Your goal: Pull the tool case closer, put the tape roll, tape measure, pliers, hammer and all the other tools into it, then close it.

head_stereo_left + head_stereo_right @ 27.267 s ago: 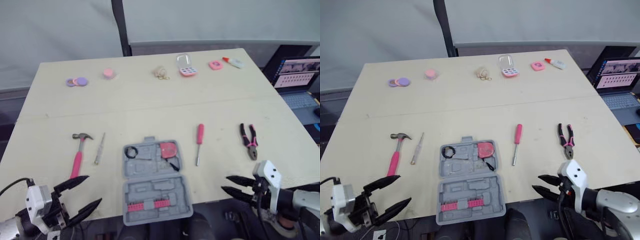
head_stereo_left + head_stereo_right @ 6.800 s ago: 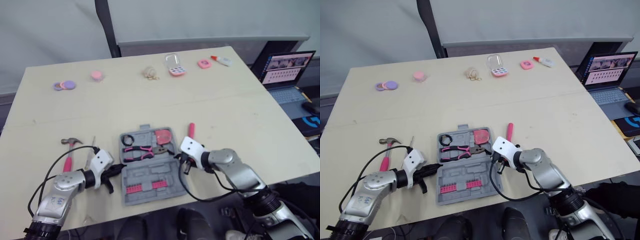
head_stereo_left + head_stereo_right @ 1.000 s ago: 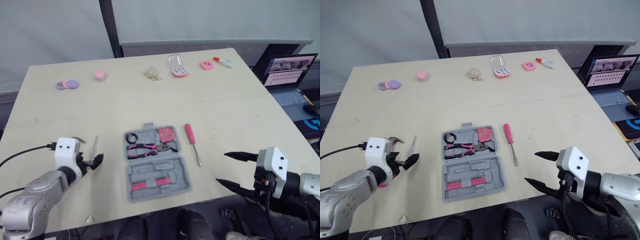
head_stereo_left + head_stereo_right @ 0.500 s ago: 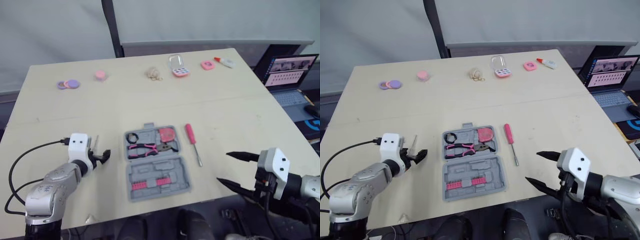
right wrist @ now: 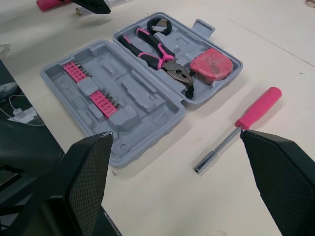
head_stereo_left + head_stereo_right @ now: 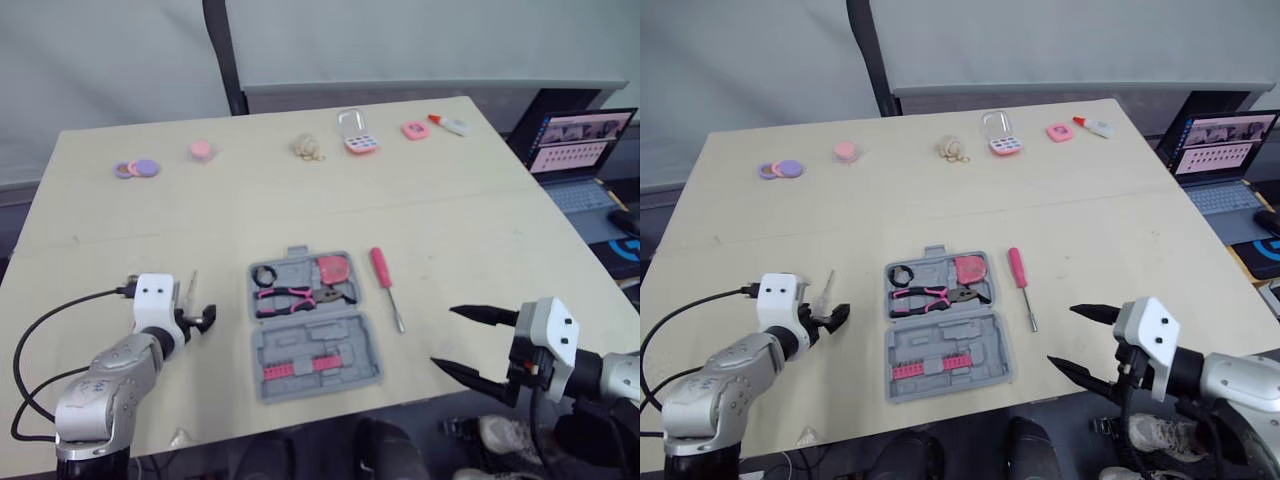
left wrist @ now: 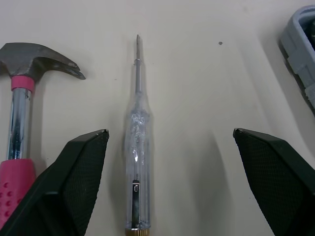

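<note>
My left gripper [image 7: 168, 132], 2 jaws spread wide, straddles the clear screwdriver [image 7: 136, 147] off-centre; I'd nudge over to centre it, avoiding the hammer [image 7: 18, 113], before closing.

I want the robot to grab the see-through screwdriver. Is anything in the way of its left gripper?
Nothing visible is. The left gripper is open, and the screwdriver lies on the table just ahead, in line with the gap. The hammer lies close beside the screwdriver, off to one side and not across it.
</note>
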`<control>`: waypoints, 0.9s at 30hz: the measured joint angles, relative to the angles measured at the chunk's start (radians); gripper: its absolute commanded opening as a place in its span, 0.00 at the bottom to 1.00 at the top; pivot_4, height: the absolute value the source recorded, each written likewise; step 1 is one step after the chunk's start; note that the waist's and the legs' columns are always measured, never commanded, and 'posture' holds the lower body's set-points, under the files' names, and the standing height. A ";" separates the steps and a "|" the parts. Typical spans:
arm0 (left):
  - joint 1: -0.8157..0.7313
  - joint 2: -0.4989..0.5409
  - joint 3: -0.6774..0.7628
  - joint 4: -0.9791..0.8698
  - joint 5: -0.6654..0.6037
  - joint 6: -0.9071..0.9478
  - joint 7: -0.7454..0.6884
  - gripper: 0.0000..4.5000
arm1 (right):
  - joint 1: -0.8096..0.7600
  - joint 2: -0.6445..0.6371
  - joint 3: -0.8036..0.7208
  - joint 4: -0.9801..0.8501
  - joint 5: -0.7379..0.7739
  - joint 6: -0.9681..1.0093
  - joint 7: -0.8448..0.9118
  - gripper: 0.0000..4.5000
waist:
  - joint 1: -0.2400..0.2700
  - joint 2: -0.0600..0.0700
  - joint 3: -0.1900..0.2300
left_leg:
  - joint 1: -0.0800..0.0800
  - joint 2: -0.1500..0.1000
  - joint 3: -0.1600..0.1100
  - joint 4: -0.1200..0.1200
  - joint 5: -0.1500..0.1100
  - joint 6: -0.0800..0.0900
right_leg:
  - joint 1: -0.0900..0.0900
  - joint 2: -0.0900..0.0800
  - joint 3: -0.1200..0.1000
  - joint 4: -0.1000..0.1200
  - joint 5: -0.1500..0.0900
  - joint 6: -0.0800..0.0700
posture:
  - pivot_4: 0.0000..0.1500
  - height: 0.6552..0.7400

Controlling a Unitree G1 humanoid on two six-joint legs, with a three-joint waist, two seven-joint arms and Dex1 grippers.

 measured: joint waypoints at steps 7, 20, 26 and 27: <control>-0.002 -0.001 0.000 0.081 0.027 -0.046 -0.016 0.97 | -0.003 0.012 0.000 -0.021 0.011 0.000 0.000 0.98 | 0.000 0.000 0.000 | 0.000 0.000 0.000 0.000 0.000 0.000 | 0.000 0.000 0.000 0.000 0.000 0.000 | 1.00 0.87; -0.026 -0.007 -0.024 0.172 0.078 -0.154 -0.051 0.97 | -0.012 0.025 0.001 -0.021 0.019 -0.001 0.000 0.98 | 0.003 0.000 0.000 | 0.000 0.000 0.000 0.000 0.001 0.000 | 0.000 -0.001 0.000 0.001 0.000 0.000 | 1.00 0.87; -0.025 -0.008 -0.030 0.176 0.088 -0.166 -0.060 0.97 | -0.010 0.031 0.001 -0.021 0.020 -0.004 0.000 0.98 | 0.004 0.001 -0.001 | 0.000 0.000 -0.001 0.000 0.001 0.001 | 0.000 -0.002 -0.001 0.001 0.000 0.000 | 1.00 0.87; -0.025 -0.010 -0.031 0.176 0.090 -0.168 -0.060 0.97 | -0.009 0.031 0.001 -0.021 0.020 -0.004 0.000 0.98 | 0.004 0.001 -0.001 | 0.000 0.000 -0.001 0.000 0.001 0.001 | 0.000 -0.002 -0.001 0.001 0.000 0.000 | 1.00 0.87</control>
